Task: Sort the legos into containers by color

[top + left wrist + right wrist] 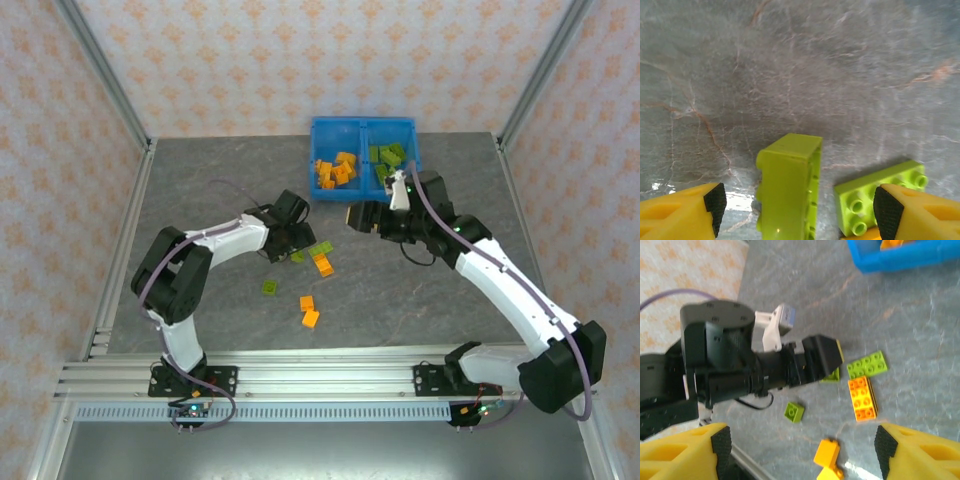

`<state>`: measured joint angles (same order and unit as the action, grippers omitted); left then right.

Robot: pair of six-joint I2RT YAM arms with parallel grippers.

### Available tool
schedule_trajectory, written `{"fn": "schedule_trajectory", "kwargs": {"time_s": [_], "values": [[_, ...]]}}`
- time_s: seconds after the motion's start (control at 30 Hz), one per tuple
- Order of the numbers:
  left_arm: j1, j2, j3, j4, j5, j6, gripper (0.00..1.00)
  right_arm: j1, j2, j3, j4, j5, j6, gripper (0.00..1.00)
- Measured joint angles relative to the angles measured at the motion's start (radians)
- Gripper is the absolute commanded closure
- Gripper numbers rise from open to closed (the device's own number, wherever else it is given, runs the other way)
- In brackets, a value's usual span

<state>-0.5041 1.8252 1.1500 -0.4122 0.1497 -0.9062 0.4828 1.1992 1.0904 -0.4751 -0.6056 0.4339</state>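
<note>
The left gripper [800,207] is hanging low over the table [790,75] with its jaws standing apart. A green brick [787,192], tipped up on its side, is sitting between the two fingers. A gap is showing on either side of it, so the pads [715,200] are not touching it and nothing is being gripped. Beside one finger a green oblong [872,192] is lying flat, studs up, with its near end passing under that fingertip.

The right gripper [802,445] is hovering higher, its jaws also standing wide and holding nothing. Below it, between its fingers, an orange brick [826,452] is lying on the table. Farther ahead an orange oblong [862,397] is lying just beside the green oblong. A small green square [794,411] is sitting apart from them, off to one side. The left arm [740,365] is reaching across in front of the right gripper, its tip coming down next to the green oblong.

The bin [362,125] is standing well beyond the left gripper and just past the right one. Its left half is holding an orange heap [335,172] and its right half a green heap [388,158].
</note>
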Motion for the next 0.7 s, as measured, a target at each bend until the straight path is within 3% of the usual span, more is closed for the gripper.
{"fn": "schedule_trajectory", "kwargs": {"time_s": [0.37, 0.53, 0.7], "values": [[0.0, 0.061, 0.027, 0.012, 0.0, -0.061, 0.68, 0.01, -0.006, -0.005, -0.044, -0.047, -0.008, 0.25], [0.0, 0.063, 0.04, 0.012, 0.009, -0.064, 0.76, 0.012, -0.006, -0.006, -0.044, -0.045, -0.007, 0.25], [-0.005, 0.051, 0.143, -0.045, 0.025, -0.034, 0.78, 0.012, -0.007, -0.006, -0.044, -0.034, -0.007, 0.25]]}}
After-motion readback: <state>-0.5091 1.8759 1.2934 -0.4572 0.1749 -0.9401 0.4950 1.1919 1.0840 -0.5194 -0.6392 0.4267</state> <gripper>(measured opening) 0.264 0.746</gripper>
